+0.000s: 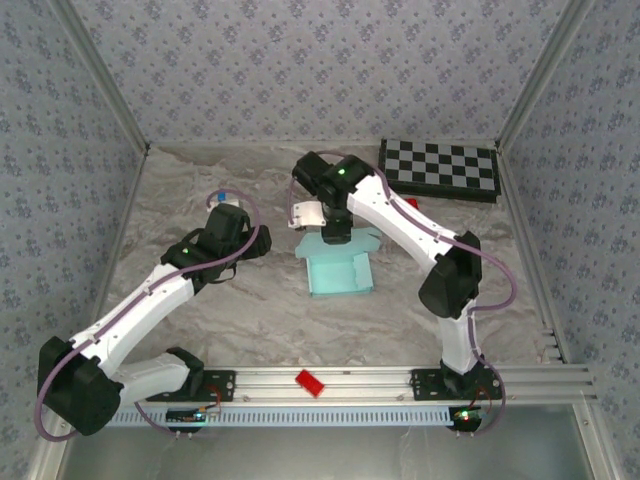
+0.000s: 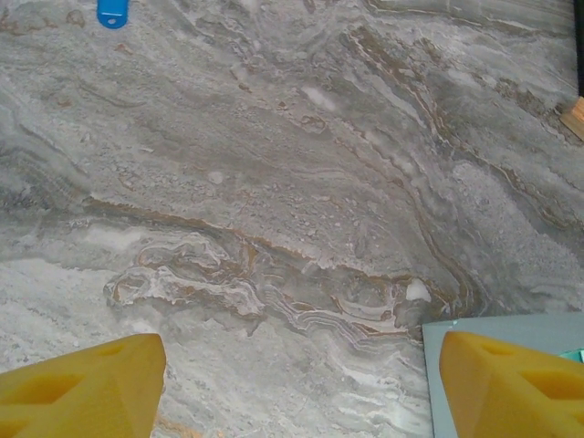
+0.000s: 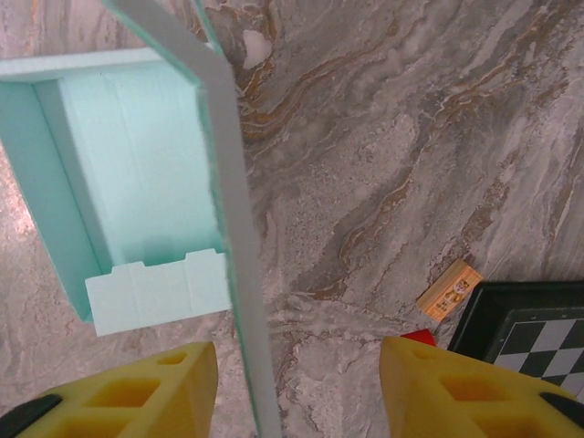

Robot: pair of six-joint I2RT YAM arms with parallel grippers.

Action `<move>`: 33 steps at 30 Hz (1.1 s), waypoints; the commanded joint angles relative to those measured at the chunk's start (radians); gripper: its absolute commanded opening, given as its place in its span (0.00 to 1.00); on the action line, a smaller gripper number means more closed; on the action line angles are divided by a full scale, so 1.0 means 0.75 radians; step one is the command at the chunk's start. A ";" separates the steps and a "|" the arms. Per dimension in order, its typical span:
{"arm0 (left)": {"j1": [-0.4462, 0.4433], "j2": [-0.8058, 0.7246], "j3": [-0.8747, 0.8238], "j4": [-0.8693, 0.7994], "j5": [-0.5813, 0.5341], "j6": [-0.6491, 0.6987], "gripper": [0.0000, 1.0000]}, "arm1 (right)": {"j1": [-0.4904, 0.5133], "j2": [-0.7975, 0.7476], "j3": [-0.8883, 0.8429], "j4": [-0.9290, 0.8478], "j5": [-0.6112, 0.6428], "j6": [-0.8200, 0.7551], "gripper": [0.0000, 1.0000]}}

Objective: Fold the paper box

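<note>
Marbled grey surface, patterned walls. Paper box (image 1: 338,270) lies at centre, half-formed. Right gripper (image 3: 297,388) is spread, straddling the upright flap (image 3: 239,228) at the box's 12 o'clock edge. Left gripper (image 2: 301,392) is spread and empty at 9 o'clock. Recommend folding squarely along the crease.

Checkered board (image 1: 440,168) far right, red block (image 1: 309,382) at near edge, wooden block (image 3: 449,290)
</note>
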 commanded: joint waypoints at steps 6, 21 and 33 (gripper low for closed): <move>0.022 -0.038 -0.077 0.154 0.245 0.302 0.79 | -0.088 -0.240 -0.104 0.110 -0.177 0.111 0.54; 0.151 0.007 -0.369 0.714 0.811 0.835 0.80 | -0.496 -1.037 -1.076 0.861 -0.497 0.915 0.59; 0.200 0.232 -0.385 0.949 1.071 1.070 0.74 | -0.604 -1.259 -1.533 0.923 -0.388 1.340 0.61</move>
